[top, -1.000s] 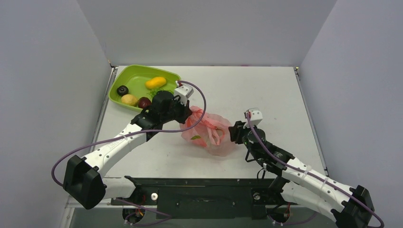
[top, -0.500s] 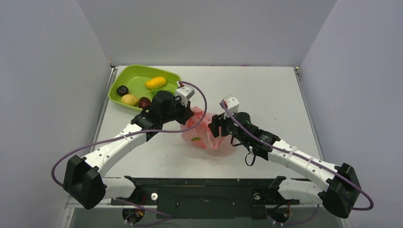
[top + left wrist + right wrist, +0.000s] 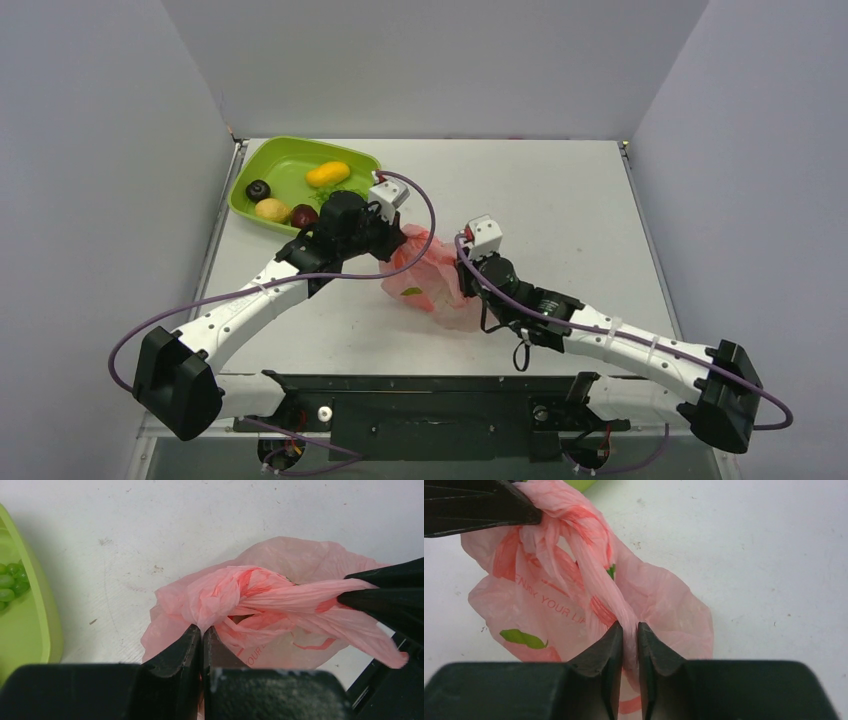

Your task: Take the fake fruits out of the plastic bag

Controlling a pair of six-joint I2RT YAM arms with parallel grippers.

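The pink plastic bag [image 3: 432, 283] lies crumpled mid-table. My left gripper [image 3: 393, 244] is shut on a bunched fold at the bag's left side [image 3: 202, 630]. My right gripper [image 3: 462, 272] is shut on a twisted strand of the bag [image 3: 630, 627], pulled taut between the two grippers. A green patch [image 3: 521, 637] shows on the bag [image 3: 664, 605]; it is a printed leaf. Three fake fruits lie in the green tray: a dark plum [image 3: 258, 189], a lemon [image 3: 272, 210] and a dark red apple [image 3: 304, 215].
The lime-green tray [image 3: 285, 160] stands at the back left, close behind my left wrist, holding a yellow-orange mango [image 3: 328, 174] and green grapes [image 3: 7, 582]. Grey walls enclose the table on three sides. Bare white tabletop [image 3: 560, 200] lies to the right of the bag.
My right arm swung left to the bag, its jaws opened wide on the way and then closed on a strand of the bag. The left arm held still.
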